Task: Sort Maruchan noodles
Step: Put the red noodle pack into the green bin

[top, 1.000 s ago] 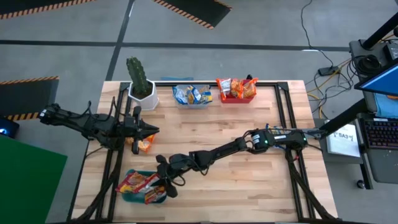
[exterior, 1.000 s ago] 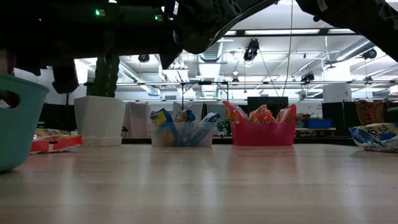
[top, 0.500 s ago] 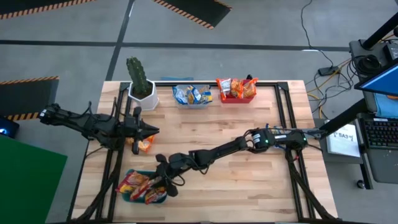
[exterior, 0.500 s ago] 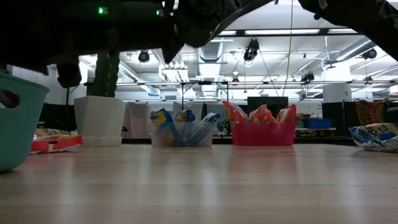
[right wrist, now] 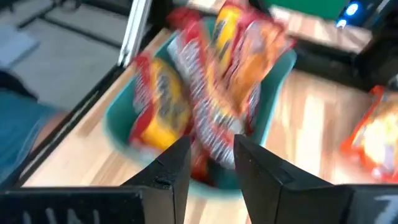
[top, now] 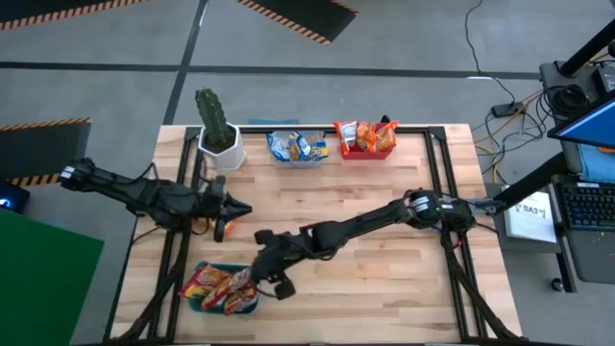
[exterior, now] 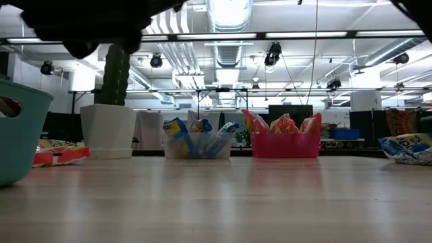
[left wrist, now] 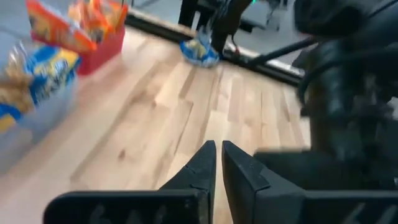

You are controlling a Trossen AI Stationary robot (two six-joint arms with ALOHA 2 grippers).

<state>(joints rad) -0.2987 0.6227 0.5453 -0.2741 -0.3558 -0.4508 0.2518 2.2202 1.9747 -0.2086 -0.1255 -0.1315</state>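
A teal bin [top: 196, 305] at the near left holds several red-yellow Maruchan packets [right wrist: 205, 99]. My right gripper [right wrist: 211, 155] is open and empty, just right of that bin and above its rim [top: 272, 279]. My left gripper [left wrist: 216, 163] is shut and empty above the table's left middle [top: 240, 208]. An orange packet [top: 206, 222] lies flat on the table, mostly hidden under that gripper; it also shows in the low view [exterior: 61, 154]. A blue-white packet [exterior: 405, 148] lies flat on the table at the right.
At the far edge stand a clear bin [top: 297, 147] with blue-white packets, a red bin [top: 365, 137] with orange packets, and a cactus in a white pot [top: 216, 125]. Black frame rails [top: 442, 163] run along the table's sides. Bare wood [top: 384, 279] lies at the near right.
My right gripper has drawn back from over the teal bin toward the table's right edge and risen. The red-yellow packets at the bin's right rim have shifted. My left gripper has come down a little.
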